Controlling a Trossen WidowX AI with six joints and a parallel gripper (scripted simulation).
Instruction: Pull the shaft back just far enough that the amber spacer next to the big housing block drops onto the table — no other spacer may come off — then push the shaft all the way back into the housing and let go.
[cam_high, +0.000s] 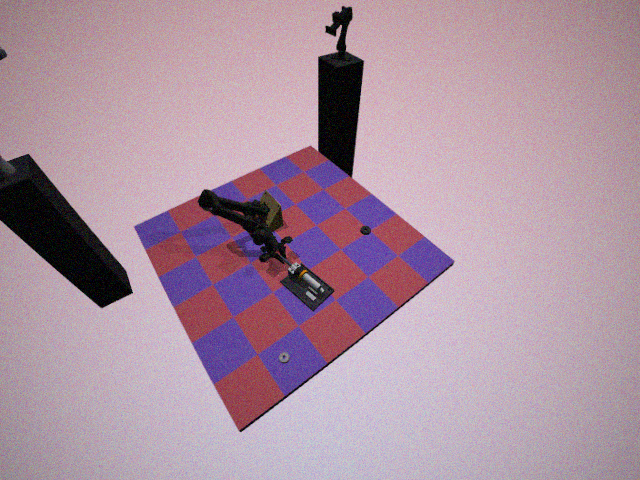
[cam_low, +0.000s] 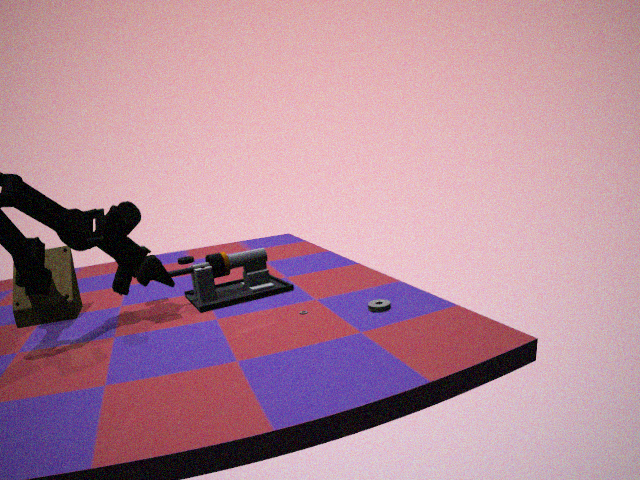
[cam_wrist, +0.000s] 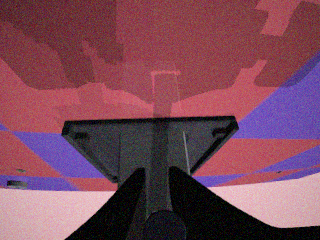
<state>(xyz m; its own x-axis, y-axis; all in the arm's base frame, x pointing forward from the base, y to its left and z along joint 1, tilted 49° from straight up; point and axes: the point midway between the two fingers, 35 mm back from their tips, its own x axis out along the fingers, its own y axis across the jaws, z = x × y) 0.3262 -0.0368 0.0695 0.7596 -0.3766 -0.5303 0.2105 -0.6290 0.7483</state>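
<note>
My gripper (cam_high: 282, 257) (cam_low: 168, 279) (cam_wrist: 156, 175) is shut on the shaft (cam_high: 287, 262) (cam_low: 180, 271) (cam_wrist: 159, 192), outside the light grey end bracket (cam_high: 294, 268) (cam_low: 203, 284). The amber spacer (cam_high: 303, 273) (cam_low: 224, 262) is still up on the shaft line, against the front of the grey cylindrical housing (cam_high: 311, 281) (cam_low: 247, 257). Dark spacers (cam_low: 212, 264) sit beside it on the bracket side; their exact number is unclear. The bracket and housing stand on a black base plate (cam_high: 297, 293) (cam_low: 227, 300) (cam_wrist: 92, 140). The spacers are hidden in the wrist view.
A pale ring (cam_high: 279, 357) (cam_low: 379, 308) lies near the table's front edge. A dark ring (cam_high: 365, 231) (cam_low: 185, 260) lies beyond the fixture. A tiny disc (cam_low: 303, 312) lies near the plate. Dark pillars (cam_high: 338, 113) (cam_high: 56, 237) stand outside the checkered table.
</note>
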